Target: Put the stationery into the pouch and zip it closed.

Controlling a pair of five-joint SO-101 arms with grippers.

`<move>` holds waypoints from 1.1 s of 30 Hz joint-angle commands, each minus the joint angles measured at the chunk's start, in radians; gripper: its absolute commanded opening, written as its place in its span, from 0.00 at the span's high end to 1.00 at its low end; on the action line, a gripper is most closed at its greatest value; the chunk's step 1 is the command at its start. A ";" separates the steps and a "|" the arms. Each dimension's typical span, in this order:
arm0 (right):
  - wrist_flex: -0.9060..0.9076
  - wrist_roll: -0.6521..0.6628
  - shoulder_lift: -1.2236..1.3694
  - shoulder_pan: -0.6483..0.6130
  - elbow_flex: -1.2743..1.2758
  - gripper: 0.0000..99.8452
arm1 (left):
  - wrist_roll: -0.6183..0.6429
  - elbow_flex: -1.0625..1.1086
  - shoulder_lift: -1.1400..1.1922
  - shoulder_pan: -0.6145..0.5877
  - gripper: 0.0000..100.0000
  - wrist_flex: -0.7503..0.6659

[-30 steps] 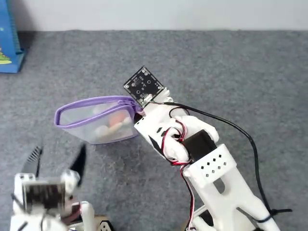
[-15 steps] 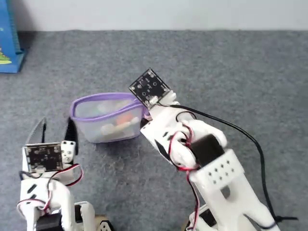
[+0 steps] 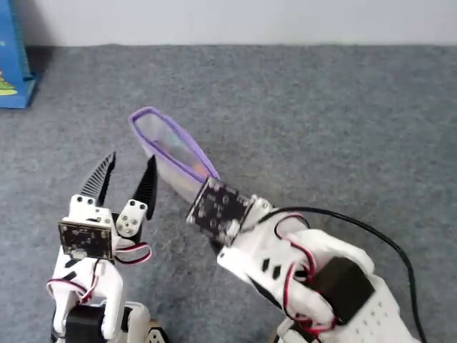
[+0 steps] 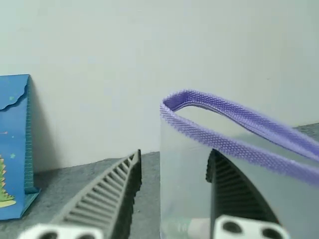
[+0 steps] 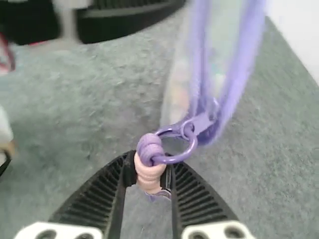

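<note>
Clamping the right claw together on the zipper pull of the pouch. The zipper pull is a knotted purple and pink tag pinched between the two black fingers, hanging from a purple ring hooked into the slider at the pouch's near end.

Holding the pouch on edge over the grey tabletop, purple zip edge uppermost. Stretching it from under the right arm's camera board away toward the back and the left. Showing pale and orange shapes dimly through the clear side in the high view — stationery inside, too blurred for naming piece by piece.

Holding the left claw partly open and gripping nothing, pointing toward the back wall, with the inner finger just beside the pouch's long clear side. Looking along that claw from the left wrist: one ribbed finger out in the open, the other in front of the pouch's clear wall, and two purple zip bands meeting at the pouch's far end, above finger height.

Catching the left arm's dark claw, blurred, beside the pouch in the right wrist view.

Standing at the back-left edge of the tabletop, against the wall — a blue box.
</note>
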 commanded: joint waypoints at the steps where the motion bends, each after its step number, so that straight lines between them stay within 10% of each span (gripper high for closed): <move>1: 0.036 0.025 -0.050 -0.064 -0.068 0.99 | 0.012 -0.012 0.005 0.052 0.79 -0.038; 33: -0.018 0.025 -0.104 0.104 -0.104 0.99 | -0.190 -0.392 0.000 0.249 0.67 0.592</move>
